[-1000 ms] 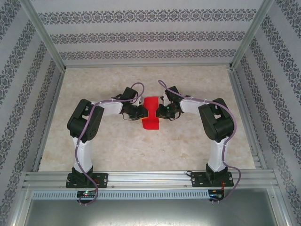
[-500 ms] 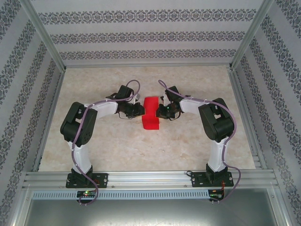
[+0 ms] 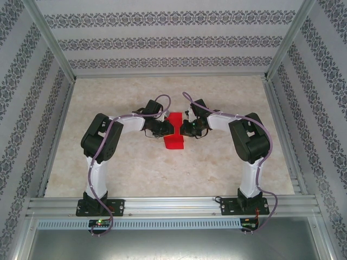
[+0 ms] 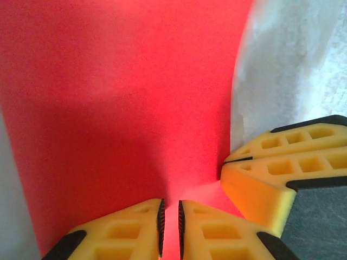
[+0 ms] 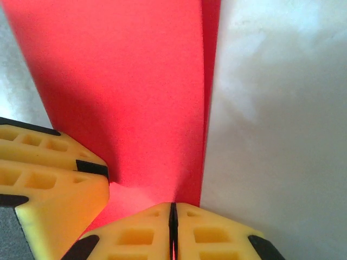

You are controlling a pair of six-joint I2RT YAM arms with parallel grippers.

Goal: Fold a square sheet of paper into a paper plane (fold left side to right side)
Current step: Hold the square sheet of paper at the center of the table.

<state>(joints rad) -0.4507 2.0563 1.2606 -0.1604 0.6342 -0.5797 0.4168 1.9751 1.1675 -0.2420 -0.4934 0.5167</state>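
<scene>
Found the thin, bright red square sheet of paper (image 3: 173,142) mid-surface, between the arms. Saw the left end effector (image 4: 170,222) part open over it from the left, and the right end effector (image 5: 173,227) clamped shut on it opposite. Judged best: carry the left side over low, match edges, then crease. Noted ample bare pale marbled surface (image 3: 217,168) around, with the metal side rails (image 3: 60,127) well apart.

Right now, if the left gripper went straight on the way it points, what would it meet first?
The red paper: it lies directly ahead of the left gripper, right at its fingertips. The right gripper sits just beside that line and would probably come next, though depth is unclear.
</scene>
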